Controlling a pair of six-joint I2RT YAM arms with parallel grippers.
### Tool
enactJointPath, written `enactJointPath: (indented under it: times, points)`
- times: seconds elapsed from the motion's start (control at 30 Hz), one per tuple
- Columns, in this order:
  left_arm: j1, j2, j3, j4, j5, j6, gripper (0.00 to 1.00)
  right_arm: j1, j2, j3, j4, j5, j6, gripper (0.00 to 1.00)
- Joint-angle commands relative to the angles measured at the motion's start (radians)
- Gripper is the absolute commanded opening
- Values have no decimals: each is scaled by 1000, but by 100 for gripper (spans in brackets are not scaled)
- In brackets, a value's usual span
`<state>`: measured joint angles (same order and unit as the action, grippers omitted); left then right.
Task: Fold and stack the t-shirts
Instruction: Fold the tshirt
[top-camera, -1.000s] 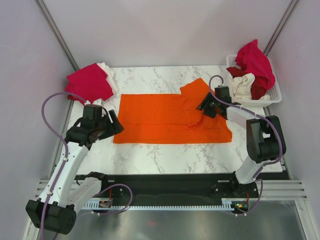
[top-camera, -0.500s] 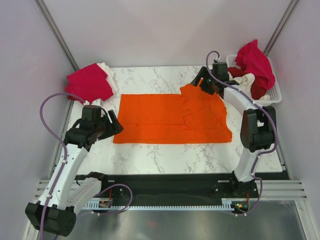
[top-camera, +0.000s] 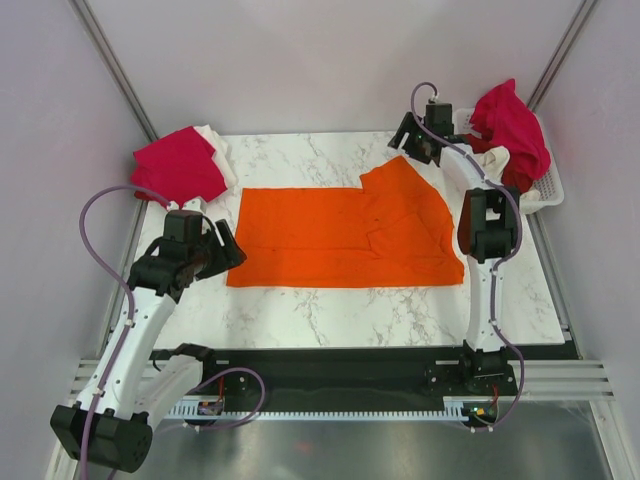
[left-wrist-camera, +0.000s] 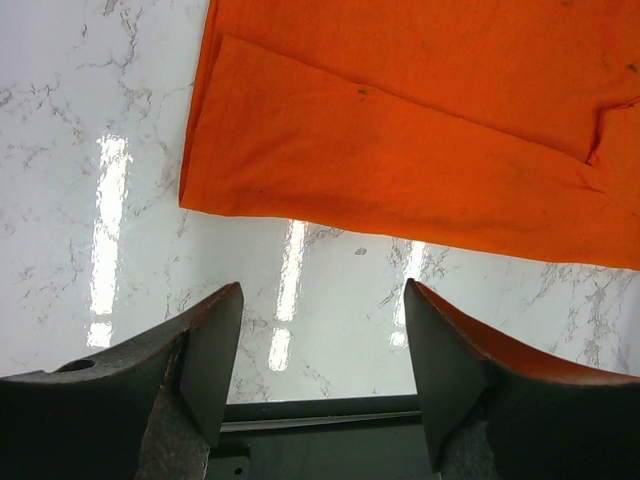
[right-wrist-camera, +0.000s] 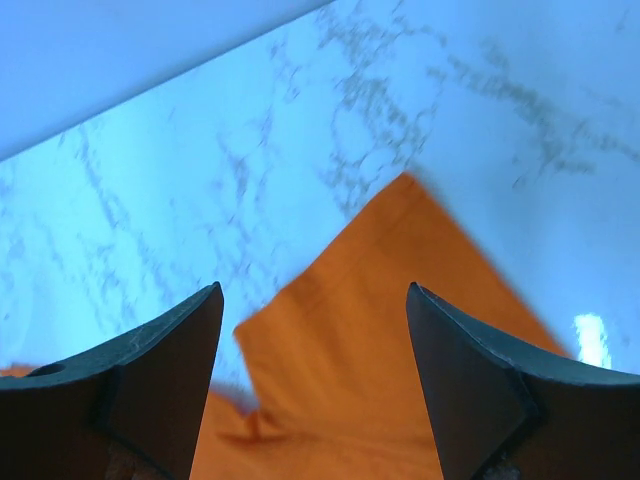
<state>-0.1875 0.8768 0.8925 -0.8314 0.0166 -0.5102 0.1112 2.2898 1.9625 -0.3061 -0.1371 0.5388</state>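
Note:
A bright orange t-shirt (top-camera: 340, 235) lies spread flat on the marble table, one sleeve (top-camera: 398, 180) pointing toward the back. My right gripper (top-camera: 408, 136) hovers open just beyond that sleeve's tip, near the back edge; its wrist view shows the sleeve corner (right-wrist-camera: 380, 330) below the empty right gripper (right-wrist-camera: 315, 300). My left gripper (top-camera: 226, 248) stands open beside the shirt's left edge, holding nothing. In the left wrist view the shirt's folded near edge (left-wrist-camera: 400, 160) lies ahead of the left gripper (left-wrist-camera: 322, 300), bare marble between the jaws.
A crimson-pink shirt (top-camera: 180, 165) over a white one (top-camera: 213, 140) lies at the back left corner. A white slotted basket (top-camera: 548, 192) at the back right holds crimson (top-camera: 512, 125), cream (top-camera: 490, 165) and dark red cloth. Grey walls enclose the table.
My right gripper has let go of the orange shirt, opened wider and swung from over its right part to the back edge. The shirt's right side now lies flatter. The left arm is still.

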Motion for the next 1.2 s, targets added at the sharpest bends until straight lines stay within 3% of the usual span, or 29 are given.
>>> enactJointPath:
  times: [0.0, 0.27, 0.57, 0.63, 0.87, 0.9, 0.97, 1.0, 1.07, 1.17]
  points:
    - [0, -4, -7, 11, -14, 24, 72, -18, 141, 186, -70, 40, -57, 82]
    - [0, 13, -6, 9, -14, 25, 72, -18, 312, 410, -88, 131, -99, 80]
    - [-1, 40, -4, 9, -14, 25, 72, -8, 367, 389, -77, 87, -25, 75]
    - [0, 53, -4, 9, -14, 25, 72, -8, 362, 375, -61, 65, -7, 65]
    - [0, 172, 29, 20, -59, 42, 72, -8, 332, 288, -16, 60, 18, 43]
    - [0, 218, 49, 29, -81, 27, 72, -7, 333, 291, -14, 57, 13, 33]
    - [2, 269, 97, 66, -90, 13, 73, -8, 341, 294, -8, 41, 9, 24]
    - [2, 331, 118, 80, -96, -7, 73, -8, 344, 292, -5, 34, 6, 13]
    - [2, 401, 198, 122, -109, -33, 73, -8, 353, 292, -1, 16, 7, 4]
    - [2, 543, 272, 175, -116, -68, 73, -8, 355, 285, 7, -10, 9, 0]
